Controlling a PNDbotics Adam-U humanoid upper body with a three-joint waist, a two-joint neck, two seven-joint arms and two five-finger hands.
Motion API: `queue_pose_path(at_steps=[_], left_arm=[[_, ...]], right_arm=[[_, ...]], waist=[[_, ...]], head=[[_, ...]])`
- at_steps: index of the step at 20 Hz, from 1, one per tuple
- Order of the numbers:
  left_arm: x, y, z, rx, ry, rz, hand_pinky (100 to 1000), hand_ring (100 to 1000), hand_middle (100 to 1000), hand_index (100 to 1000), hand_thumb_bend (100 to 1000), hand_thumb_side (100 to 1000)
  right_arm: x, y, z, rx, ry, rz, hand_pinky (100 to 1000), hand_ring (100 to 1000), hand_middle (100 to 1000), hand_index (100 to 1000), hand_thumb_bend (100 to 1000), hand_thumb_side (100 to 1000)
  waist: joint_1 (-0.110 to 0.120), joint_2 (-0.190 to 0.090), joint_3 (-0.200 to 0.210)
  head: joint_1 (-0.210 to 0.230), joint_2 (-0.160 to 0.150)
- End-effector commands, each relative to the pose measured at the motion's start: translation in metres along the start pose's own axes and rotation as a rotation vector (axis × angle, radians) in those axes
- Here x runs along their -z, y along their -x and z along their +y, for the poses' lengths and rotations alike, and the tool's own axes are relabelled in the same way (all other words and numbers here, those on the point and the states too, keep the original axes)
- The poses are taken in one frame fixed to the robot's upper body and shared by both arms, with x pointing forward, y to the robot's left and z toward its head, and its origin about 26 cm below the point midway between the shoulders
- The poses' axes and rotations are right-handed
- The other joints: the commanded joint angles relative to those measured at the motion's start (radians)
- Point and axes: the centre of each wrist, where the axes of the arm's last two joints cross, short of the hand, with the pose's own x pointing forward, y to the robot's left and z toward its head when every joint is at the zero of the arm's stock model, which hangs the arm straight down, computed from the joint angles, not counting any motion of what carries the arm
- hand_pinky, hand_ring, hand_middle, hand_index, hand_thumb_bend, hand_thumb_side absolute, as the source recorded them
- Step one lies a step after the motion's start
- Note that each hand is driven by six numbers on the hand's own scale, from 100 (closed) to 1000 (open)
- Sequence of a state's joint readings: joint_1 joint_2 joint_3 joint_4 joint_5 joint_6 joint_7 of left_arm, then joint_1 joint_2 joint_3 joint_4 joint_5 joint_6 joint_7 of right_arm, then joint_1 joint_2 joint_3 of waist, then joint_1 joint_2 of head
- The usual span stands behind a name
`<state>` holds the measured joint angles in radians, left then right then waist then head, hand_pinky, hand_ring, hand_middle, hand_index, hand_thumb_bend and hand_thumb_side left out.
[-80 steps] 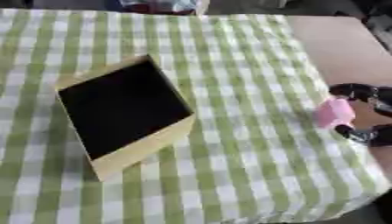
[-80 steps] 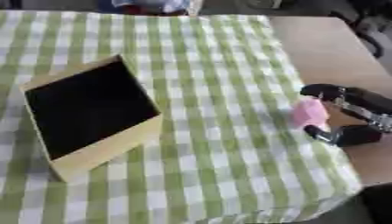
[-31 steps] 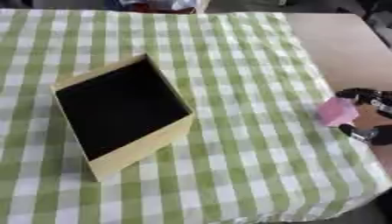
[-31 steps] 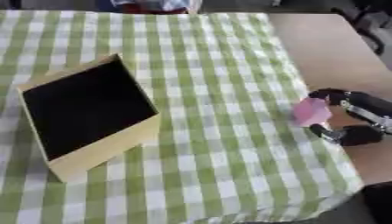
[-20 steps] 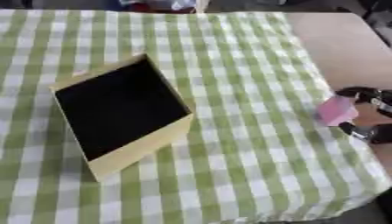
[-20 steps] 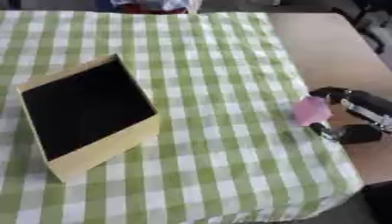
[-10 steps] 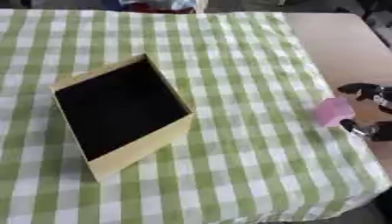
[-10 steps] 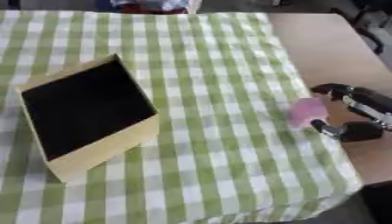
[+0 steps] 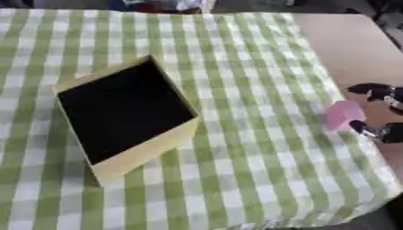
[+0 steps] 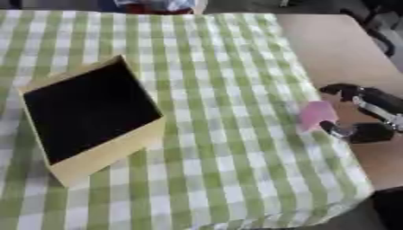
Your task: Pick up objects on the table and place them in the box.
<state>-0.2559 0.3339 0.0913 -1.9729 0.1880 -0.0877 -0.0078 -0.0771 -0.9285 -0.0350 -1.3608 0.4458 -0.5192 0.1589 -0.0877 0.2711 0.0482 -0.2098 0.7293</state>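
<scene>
Right eye view shows the box (image 10: 91,119), a pale yellow open-topped carton with a dark interior, standing askew on the green-and-white checked cloth (image 10: 228,148); no brand, label or writing is legible on any surface. The right hand (image 10: 364,117) enters from the view's right side, well to the right of the box, its thumb and fingers spread open beside a small pink object (image 10: 316,115). The pink object sits at the cloth's right border, where the bare tan table (image 10: 338,49) begins. Between the box and the pink object lies an unobstructed stretch of cloth. Beyond the box, toward the far edge, the cloth is likewise open. The cloth's near edge drops off the table below the box. The left hand appears in neither view.
</scene>
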Motion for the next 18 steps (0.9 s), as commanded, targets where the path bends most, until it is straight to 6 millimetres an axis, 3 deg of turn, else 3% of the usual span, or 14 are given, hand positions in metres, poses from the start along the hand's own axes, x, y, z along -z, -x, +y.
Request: queue_pose_path(at_steps=[1, 18], left_arm=[[0.004, -0.006, 0.003, 0.02, 0.012, -0.023, 942, 754, 828, 798, 227, 960], [0.004, -0.005, 0.003, 0.019, 0.012, -0.022, 942, 755, 828, 797, 228, 961]], right_arm=[[-0.001, 0.004, -0.013, -0.034, -0.005, 0.007, 792, 922, 925, 1000, 251, 696], [-0.001, 0.016, -0.004, -0.025, -0.035, 0.044, 791, 917, 918, 1000, 247, 683]], waist=[[0.001, -0.012, 0.0], [0.002, -0.01, 0.001]], head=[[-0.004, 0.001], [-0.007, 0.0]])
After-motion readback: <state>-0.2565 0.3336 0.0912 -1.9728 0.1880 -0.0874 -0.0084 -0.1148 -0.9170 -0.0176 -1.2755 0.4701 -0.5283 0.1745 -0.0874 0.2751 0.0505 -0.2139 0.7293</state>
